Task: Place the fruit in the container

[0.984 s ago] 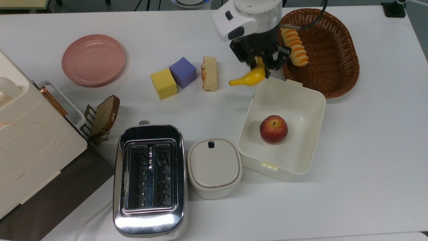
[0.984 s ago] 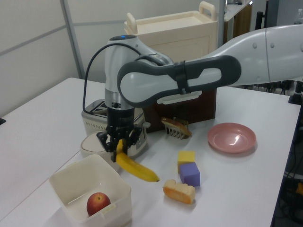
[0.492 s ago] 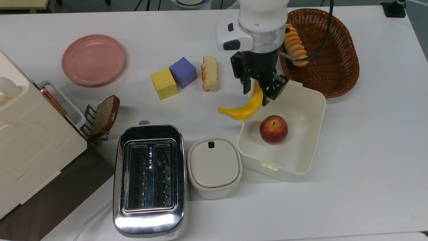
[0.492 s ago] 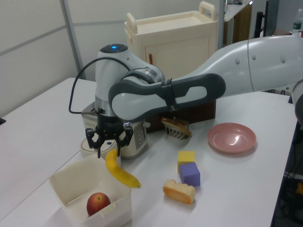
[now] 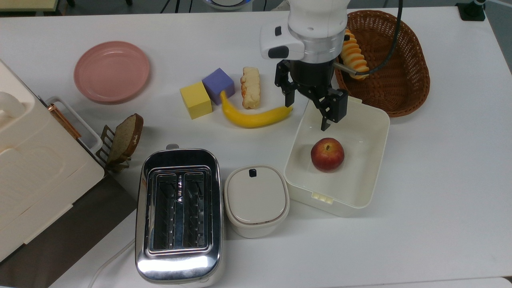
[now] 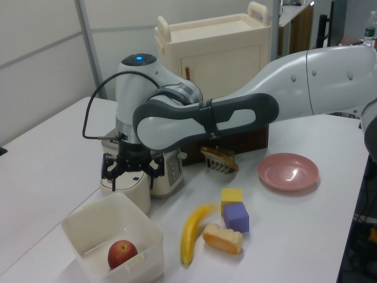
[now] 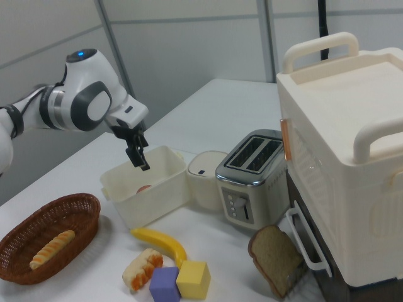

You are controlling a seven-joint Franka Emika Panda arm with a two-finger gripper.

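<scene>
The gripper (image 5: 307,107) hangs spread and empty over the container's (image 5: 375,120) near rim, above its top-view left corner. The banana (image 5: 253,117) lies on the bench (image 5: 440,160) outside that rim, to the top view's left of the gripper, touching the purple cube (image 5: 218,86). Inside the container, below the gripper, an apple (image 5: 327,154) leaves open floor around it.

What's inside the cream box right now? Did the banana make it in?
Inside the box sits a red apple and nothing else. The banana lies on the table outside it, beside the cubes and bread piece. The open gripper hangs over the box's edge, hiding a little of its rim.
</scene>
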